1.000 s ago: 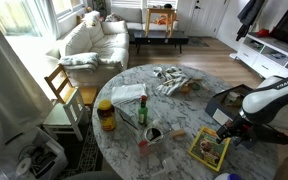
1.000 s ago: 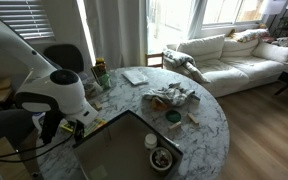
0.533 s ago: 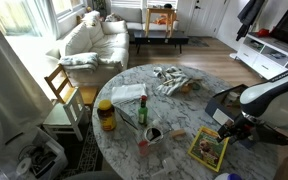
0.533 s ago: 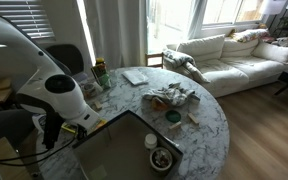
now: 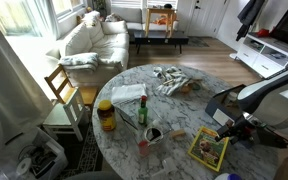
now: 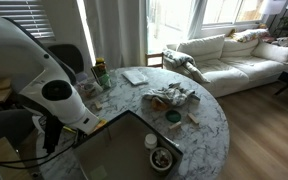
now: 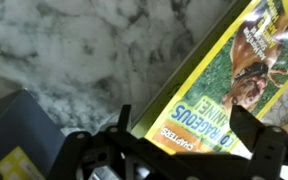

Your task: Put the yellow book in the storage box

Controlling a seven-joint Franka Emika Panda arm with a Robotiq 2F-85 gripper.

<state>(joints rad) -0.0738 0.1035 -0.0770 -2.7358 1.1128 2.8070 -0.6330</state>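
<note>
The yellow book lies flat on the marble table near its edge. In the wrist view the yellow book shows its yellow cover and yellow-bordered picture. My gripper is open, its two dark fingers spread over the book's lower edge; I cannot tell whether they touch it. In an exterior view the gripper sits at the book's far corner. The grey-blue storage box stands open beside the arm. It also shows in the wrist view and as a dark shape. In the other exterior view the arm hides most of the book.
On the table stand a yellow-lidded jar, a green bottle, a red cup, a crumpled cloth and white paper. A bowl and a white cup sit in the box. A wooden chair stands at the table.
The arm's upper links have shifted slightly. The gripper stays open over the book's corner, and the book has not moved.
</note>
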